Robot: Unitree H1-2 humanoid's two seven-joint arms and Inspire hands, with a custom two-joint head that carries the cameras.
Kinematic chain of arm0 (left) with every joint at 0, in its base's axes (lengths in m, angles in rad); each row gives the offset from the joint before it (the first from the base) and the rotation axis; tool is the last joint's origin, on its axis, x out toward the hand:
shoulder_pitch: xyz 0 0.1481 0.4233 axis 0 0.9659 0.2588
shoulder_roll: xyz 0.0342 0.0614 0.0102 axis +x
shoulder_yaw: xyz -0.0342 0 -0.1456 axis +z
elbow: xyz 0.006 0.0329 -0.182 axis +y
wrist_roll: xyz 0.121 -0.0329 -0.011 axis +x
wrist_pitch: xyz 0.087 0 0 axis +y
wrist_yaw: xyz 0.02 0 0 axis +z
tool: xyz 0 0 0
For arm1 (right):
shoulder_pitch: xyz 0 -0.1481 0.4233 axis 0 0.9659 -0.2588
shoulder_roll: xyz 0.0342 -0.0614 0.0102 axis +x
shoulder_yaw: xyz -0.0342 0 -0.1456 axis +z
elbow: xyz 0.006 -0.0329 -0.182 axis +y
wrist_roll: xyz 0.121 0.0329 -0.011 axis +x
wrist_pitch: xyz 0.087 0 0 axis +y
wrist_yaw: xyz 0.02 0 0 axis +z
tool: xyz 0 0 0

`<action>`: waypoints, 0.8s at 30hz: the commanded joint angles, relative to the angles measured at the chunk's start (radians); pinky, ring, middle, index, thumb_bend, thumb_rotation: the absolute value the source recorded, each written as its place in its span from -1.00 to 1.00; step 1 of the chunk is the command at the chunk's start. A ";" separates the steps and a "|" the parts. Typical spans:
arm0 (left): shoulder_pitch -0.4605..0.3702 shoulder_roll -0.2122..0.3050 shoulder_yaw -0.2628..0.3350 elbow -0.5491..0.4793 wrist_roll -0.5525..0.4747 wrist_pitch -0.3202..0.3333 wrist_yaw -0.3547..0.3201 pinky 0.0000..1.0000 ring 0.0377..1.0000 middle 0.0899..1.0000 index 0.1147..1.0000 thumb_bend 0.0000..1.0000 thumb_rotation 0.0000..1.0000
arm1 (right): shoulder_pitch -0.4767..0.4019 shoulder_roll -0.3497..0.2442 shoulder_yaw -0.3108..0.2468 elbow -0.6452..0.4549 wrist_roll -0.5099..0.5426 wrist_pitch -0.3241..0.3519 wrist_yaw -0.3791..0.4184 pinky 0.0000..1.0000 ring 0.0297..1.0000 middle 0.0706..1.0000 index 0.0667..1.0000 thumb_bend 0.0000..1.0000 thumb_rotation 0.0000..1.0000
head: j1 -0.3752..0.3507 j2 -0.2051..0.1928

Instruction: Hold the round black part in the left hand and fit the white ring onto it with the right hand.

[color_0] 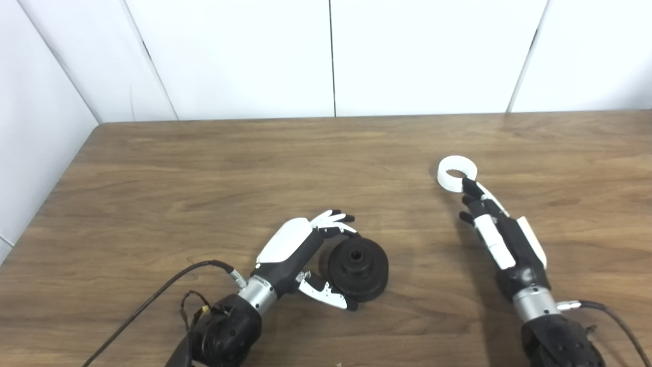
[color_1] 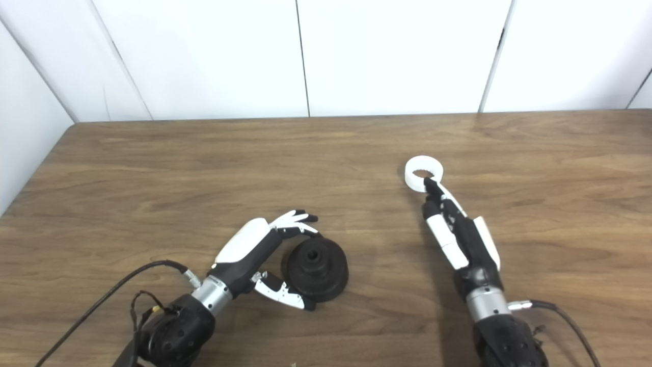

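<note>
Near the front edge of the desk (color_0: 153, 168), the left hand (color_0: 300, 255) cupped the black part (color_0: 358, 268), fingers (color_0: 333, 220) and thumb spread around its rim, not clearly gripping. It looked heavy and stiff; the rim seemed the best hold. Farther back, toward the right edge, the right hand (color_0: 496, 229) reached out, fingers nearly straight, tips hovering near the ring (color_0: 457, 173), which looked light, rigid and likely slippery.
</note>
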 commanded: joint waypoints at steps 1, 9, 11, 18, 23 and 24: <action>-0.004 0.004 0.004 0.008 -0.001 -0.009 -0.005 0.78 0.92 0.79 0.15 0.60 -0.61 | -0.052 -0.024 -0.003 -0.030 -0.045 -0.073 -0.020 0.73 0.83 0.80 0.63 0.42 -0.28 | 0.001 0.001; -0.005 -0.002 0.007 0.019 -0.006 -0.014 -0.003 0.79 0.93 0.80 0.15 0.61 -0.62 | -0.143 -0.074 -0.011 0.019 -0.094 -0.072 -0.019 0.64 0.78 0.78 0.62 0.62 -0.38 | -0.002 -0.004; -0.005 -0.002 0.008 0.021 -0.009 -0.017 -0.003 0.79 0.93 0.80 0.15 0.60 -0.62 | -0.166 -0.087 -0.011 0.034 -0.110 -0.072 -0.018 0.65 0.78 0.78 0.62 0.62 -0.36 | -0.002 -0.004; -0.003 -0.003 0.011 0.035 0.002 -0.027 0.004 0.79 0.93 0.80 0.16 0.61 -0.61 | -0.245 -0.141 0.011 0.092 -0.205 -0.052 -0.015 0.74 0.77 0.77 0.64 0.64 -0.24 | -0.009 -0.014; -0.003 -0.005 0.012 0.038 0.008 -0.037 0.008 0.78 0.93 0.79 0.15 0.62 -0.61 | -0.304 -0.175 0.038 0.161 -0.265 -0.062 -0.011 0.75 0.81 0.78 0.64 0.66 -0.22 | -0.010 -0.016; -0.003 -0.007 0.011 0.039 0.009 -0.036 0.008 0.77 0.93 0.79 0.15 0.62 -0.61 | -0.313 -0.181 0.043 0.175 -0.273 -0.064 -0.011 0.74 0.82 0.78 0.64 0.66 -0.23 | -0.011 -0.021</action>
